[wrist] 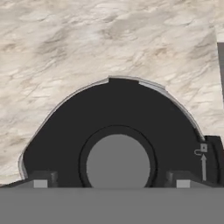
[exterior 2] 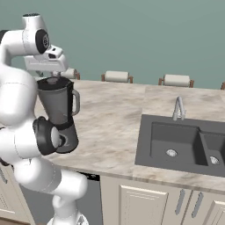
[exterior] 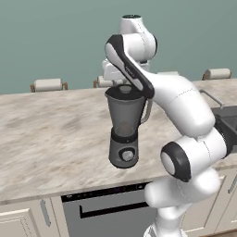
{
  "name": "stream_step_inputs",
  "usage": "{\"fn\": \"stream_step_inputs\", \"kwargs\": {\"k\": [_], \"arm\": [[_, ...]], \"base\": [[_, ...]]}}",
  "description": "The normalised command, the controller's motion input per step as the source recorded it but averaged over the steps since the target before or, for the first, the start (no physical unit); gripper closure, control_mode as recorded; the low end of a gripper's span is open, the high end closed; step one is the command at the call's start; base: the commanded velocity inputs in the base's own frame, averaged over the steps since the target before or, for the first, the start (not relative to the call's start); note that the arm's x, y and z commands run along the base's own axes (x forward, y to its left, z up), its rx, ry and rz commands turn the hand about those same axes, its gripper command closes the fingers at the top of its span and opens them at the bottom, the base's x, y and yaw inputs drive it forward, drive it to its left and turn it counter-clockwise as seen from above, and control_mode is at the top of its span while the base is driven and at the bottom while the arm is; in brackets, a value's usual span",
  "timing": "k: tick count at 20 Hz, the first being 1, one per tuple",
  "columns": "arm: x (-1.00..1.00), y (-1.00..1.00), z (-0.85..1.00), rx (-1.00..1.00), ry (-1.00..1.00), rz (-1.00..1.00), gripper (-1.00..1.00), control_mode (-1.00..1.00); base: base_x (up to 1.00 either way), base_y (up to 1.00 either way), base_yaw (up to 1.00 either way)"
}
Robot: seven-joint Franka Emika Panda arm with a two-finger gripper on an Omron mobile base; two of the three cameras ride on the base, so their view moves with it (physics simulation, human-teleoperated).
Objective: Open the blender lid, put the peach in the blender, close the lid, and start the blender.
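The grey blender (exterior: 124, 125) (exterior 2: 61, 110) stands upright on the marble counter (exterior: 51, 134), its dial (exterior: 126, 155) facing me. The dark blender lid (exterior: 125, 89) (exterior 2: 53, 81) (wrist: 118, 109) sits flat on the jar's top. My gripper (wrist: 111, 183) (exterior 2: 52, 75) hangs straight above the lid, open. Its fingertips (wrist: 40, 183) stand wide on either side of the lid's grey centre knob (wrist: 118, 166) without touching it. Through the smoky jar a faint brownish round shape (exterior: 125, 128) lies low inside; I cannot tell whether it is the peach.
A dark sink (exterior 2: 184, 140) with a faucet (exterior 2: 178, 107) is set into the counter to the blender's right. Several stools (exterior: 48, 84) line the counter's far side. A dishwasher front (exterior: 111, 208) sits below the counter's near edge.
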Motion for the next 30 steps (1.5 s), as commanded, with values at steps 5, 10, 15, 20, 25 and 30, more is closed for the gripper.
{"fn": "stream_step_inputs", "kwargs": {"k": [5, 10, 15, 20, 25, 30], "arm": [[-0.8, 0.0, 0.26, 0.0, -0.47, -0.04, -1.0, -1.0], [-1.0, 0.0, -0.22, 0.0, -0.55, -0.21, -1.0, -1.0], [-1.0, 0.0, -0.84, 0.0, -0.51, -0.38, -1.0, -1.0], [-0.96, 0.0, -1.0, -0.06, -0.35, -0.43, -1.0, -1.0], [-0.38, 0.0, -0.82, -0.04, -0.17, -0.41, -1.0, -1.0], [0.08, 0.05, -0.3, -0.05, 0.03, -0.15, -1.0, -1.0]], "base": [[0.0, 0.0, 0.0], [0.0, 0.0, 0.0], [0.0, 0.0, 0.0], [0.0, 0.0, 0.0], [0.0, 0.0, 0.0], [0.0, 0.0, 0.0]]}}
